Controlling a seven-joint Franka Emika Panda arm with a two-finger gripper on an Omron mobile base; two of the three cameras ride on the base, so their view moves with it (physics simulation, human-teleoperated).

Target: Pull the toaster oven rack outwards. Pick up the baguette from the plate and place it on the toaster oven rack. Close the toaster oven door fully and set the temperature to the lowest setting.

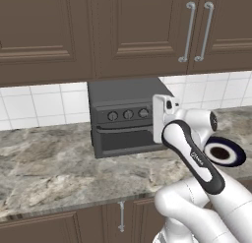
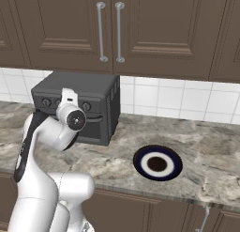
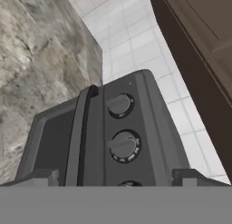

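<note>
I have the toaster oven sitting at the centre of the left base view, backed against the white tiled wall under the brown upper cabinets. In the right base view the same oven sits at the left of the frame, partly behind my arm. The toaster oven door looks shut flush against the front, its black handle running along its top edge, so I cannot see the rack or any baguette.

The plate, dark blue with a white ring and dark centre, lies flat on the marble counter in the lower middle of the right base view, well to the right of the oven. In the left base view the plate peeks out at the right edge behind the arm. I see nothing lying on it.

My hand is raised in front of the oven's right end, near the knob row. In the hand view, rolled sideways, the knobs stack up the middle of the frame, and the door handle runs along the left. The gripper shows at the bottom, its fingers spread wide at either side of the frame, pinching nothing and touching nothing.
</note>
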